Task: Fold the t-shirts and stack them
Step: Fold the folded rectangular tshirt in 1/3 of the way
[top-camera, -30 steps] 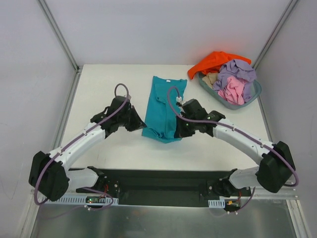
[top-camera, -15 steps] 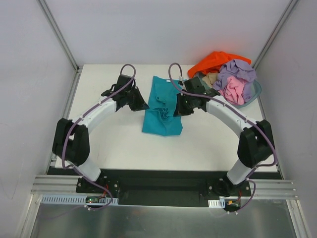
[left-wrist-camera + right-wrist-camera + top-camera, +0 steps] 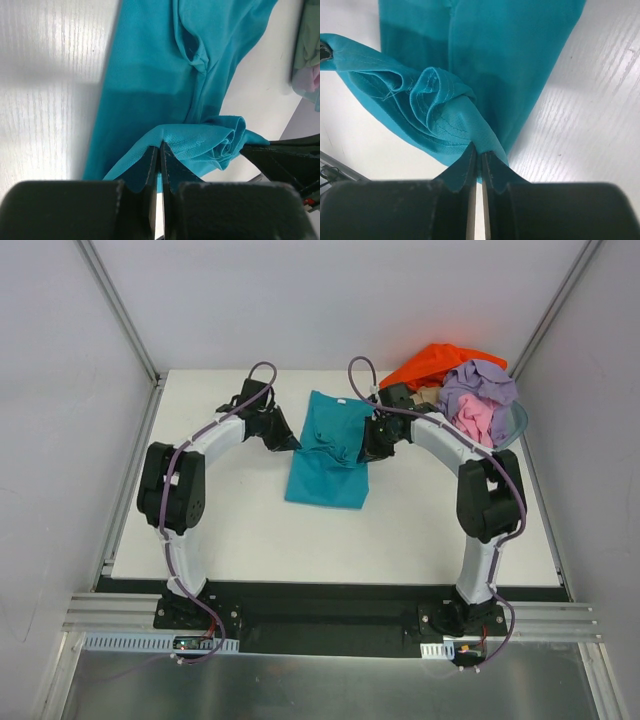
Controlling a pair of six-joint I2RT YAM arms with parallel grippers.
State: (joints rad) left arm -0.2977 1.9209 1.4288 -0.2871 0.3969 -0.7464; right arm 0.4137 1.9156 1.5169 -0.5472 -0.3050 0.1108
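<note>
The teal t-shirt [image 3: 328,455] lies lengthwise in the middle of the white table, its near part lifted and bunched. My left gripper [image 3: 290,440] is shut on the shirt's left edge. The left wrist view shows the cloth [image 3: 150,75] pinched between the closed fingers at the gripper [image 3: 160,147]. My right gripper [image 3: 368,448] is shut on the shirt's right edge. In the right wrist view a gathered fold of teal cloth [image 3: 440,110] rises from the gripper [image 3: 479,151]. The orange [image 3: 430,362], lavender [image 3: 482,380], pink [image 3: 472,420] and beige [image 3: 428,398] shirts are piled at the back right.
The grey-blue round basin [image 3: 517,425] stands at the back right corner and holds the piled shirts; the orange one hangs over its far rim. Grey walls and metal rails border the table. The right arm's dark gripper shows in the left wrist view [image 3: 285,160].
Both arms have reached from the near part of the table toward the far side. They carry the teal shirt's near end up and over its far half.
</note>
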